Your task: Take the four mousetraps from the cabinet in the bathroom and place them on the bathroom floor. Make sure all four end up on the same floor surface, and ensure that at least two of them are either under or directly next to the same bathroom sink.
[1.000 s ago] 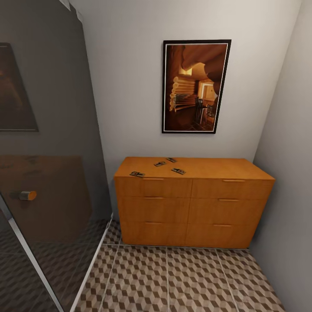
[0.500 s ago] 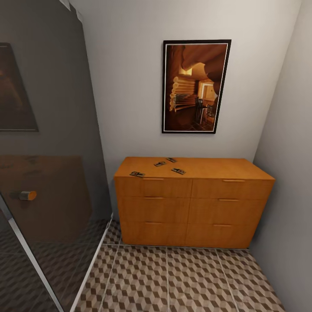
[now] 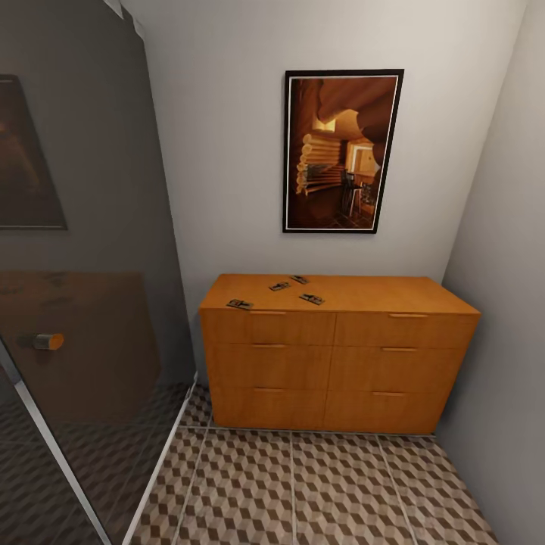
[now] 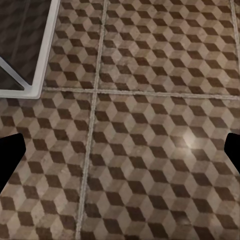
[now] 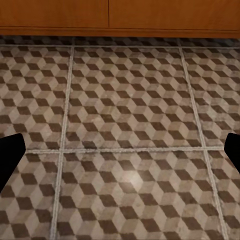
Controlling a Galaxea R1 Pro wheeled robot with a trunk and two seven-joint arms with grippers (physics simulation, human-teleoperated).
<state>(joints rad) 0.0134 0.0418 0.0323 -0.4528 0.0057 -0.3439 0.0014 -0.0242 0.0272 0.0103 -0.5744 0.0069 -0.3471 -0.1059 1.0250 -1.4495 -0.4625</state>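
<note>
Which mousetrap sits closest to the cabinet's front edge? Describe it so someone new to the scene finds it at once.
Under the framed picture stands the orange-brown cabinet with four mousetraps on its flat top. Look to the top's front left corner: the mousetrap there lies right at the front edge, above the upper left drawer. The other three sit farther back and to its right, clustered nearer the middle.

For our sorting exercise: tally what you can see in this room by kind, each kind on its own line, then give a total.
Mousetraps: 4
Cabinet: 1
Picture: 1
Total: 6
</note>
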